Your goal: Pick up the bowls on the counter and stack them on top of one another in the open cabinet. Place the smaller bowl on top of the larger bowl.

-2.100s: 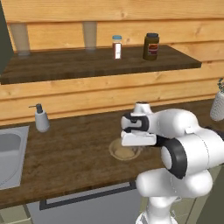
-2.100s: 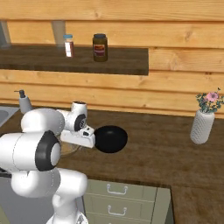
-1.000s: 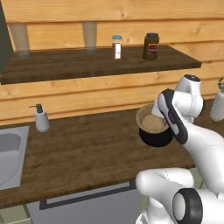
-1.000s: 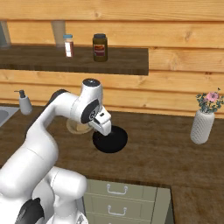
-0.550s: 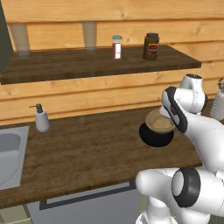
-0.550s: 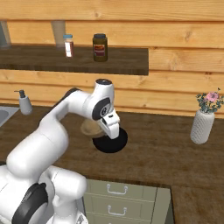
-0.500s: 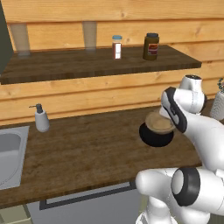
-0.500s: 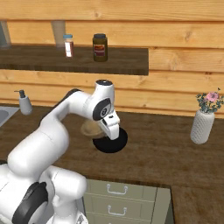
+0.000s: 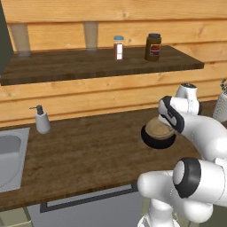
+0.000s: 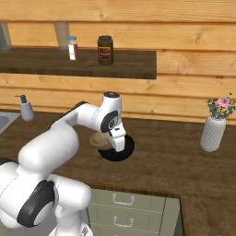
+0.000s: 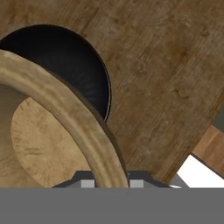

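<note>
hand (image 11: 111, 181): clenched on the thick rim of the small round tan wooden bowl (image 11: 52, 127); one dark tip either side of the rim wall, seen at the bottom of the hand view
tan bowl: held over the wide shallow glossy black bowl (image 11: 74, 65), overlapping it; from the left base view the tan bowl (image 9: 159, 128) sits within the black one's (image 9: 156, 141) outline; whether it touches or hangs just above, can't tell
black bowl: resting on the long dark-brown wood-plank surface (image 9: 88, 155), toward its right part, well apart from the inset grey steel sink (image 9: 9, 155)
arm: bends over from the base, wrist directly above both bowls in the right base view, hand (image 10: 119, 144) pointing down
step in hand (judgement): tan bowl is gripped; looks like carrying or nesting it relative to the black one
how to do it well: keep the rim pinch firm, grip is on one edge only so the bowl may tilt; move slowly, keep it level
order issue: black bowl belongs underneath in the cabinet, so the tan one goes in last or rides nested
risk: bumping the black bowl and sliding it along the surface
surroundings: white soap dispenser (image 9: 42, 122) by the sink, dark wooden wall shelf (image 9: 88, 64) with brown jar (image 9: 153, 46) above, white vase with flowers (image 10: 214, 131) to the right, all well apart from the hand
</note>
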Motion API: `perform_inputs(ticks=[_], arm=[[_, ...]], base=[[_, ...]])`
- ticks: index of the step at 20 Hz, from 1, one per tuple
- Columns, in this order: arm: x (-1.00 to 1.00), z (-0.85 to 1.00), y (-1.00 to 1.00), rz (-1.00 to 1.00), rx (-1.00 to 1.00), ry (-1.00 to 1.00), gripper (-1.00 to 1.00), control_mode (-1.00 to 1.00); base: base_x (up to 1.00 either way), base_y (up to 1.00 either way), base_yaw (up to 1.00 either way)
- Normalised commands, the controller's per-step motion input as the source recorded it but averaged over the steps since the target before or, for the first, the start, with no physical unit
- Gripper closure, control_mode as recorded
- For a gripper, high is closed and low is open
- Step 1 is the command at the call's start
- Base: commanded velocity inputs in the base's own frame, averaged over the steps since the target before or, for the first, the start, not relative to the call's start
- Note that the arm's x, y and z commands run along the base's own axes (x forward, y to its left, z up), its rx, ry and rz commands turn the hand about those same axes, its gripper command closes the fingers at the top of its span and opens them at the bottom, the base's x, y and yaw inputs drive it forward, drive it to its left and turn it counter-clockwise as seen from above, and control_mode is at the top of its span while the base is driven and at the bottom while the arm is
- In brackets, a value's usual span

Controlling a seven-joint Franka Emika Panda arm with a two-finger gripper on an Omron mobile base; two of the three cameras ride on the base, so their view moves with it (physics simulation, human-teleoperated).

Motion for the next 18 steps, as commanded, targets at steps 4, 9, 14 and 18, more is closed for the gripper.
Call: perform_inputs(ticks=[4,9,14,18], arm=[[0.41,-0.03,0.0,-0.05,0.0,0.0,1.0,-1.0],[0.27,-0.23,0.0,-0.03,0.0,0.0,1.0,-1.0],[0.02,-0.42,-0.02,-0.04,0.0,0.0,1.0,-1.0],[0.0,-0.27,-0.03,-0.04,0.0,0.0,1.0,-1.0]], base=[[0.0,0.0,0.0],[0.0,0.0,0.0],[0.0,0.0,0.0],[0.0,0.0,0.0]])
